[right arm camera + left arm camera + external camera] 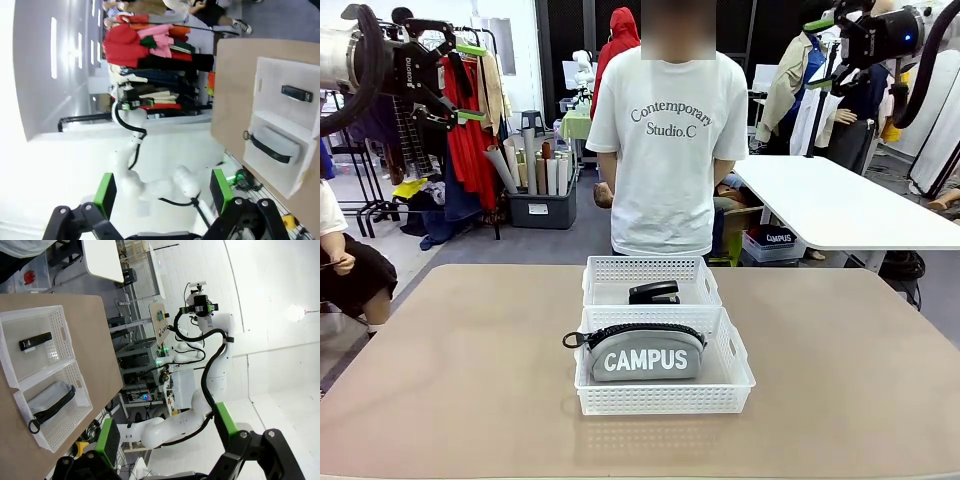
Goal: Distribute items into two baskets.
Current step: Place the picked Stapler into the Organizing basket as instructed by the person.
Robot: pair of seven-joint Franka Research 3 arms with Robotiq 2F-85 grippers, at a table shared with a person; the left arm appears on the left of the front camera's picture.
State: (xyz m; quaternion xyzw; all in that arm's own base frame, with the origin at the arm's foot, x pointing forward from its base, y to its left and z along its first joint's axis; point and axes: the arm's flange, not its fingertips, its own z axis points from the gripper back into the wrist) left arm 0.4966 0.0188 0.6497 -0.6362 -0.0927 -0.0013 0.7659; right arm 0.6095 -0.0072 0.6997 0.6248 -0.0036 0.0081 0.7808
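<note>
- While both arms hang high, where are the things?
- The pouch (pixel 646 352) lies in the near basket (pixel 735 385), long side left to right. The stapler (pixel 654 292) lies in the far basket (pixel 600 270).
- And the fingers?
- Left gripper (pixel 468 82) and right gripper (pixel 820 20) both spread apart, holding nothing, far above. Neither looks nearer. The stapler's far side is hidden.

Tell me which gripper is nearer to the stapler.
Too close to call. The left gripper is raised at the upper left and the right gripper at the upper right, both open, high above and far from the stapler in the far basket.
</note>
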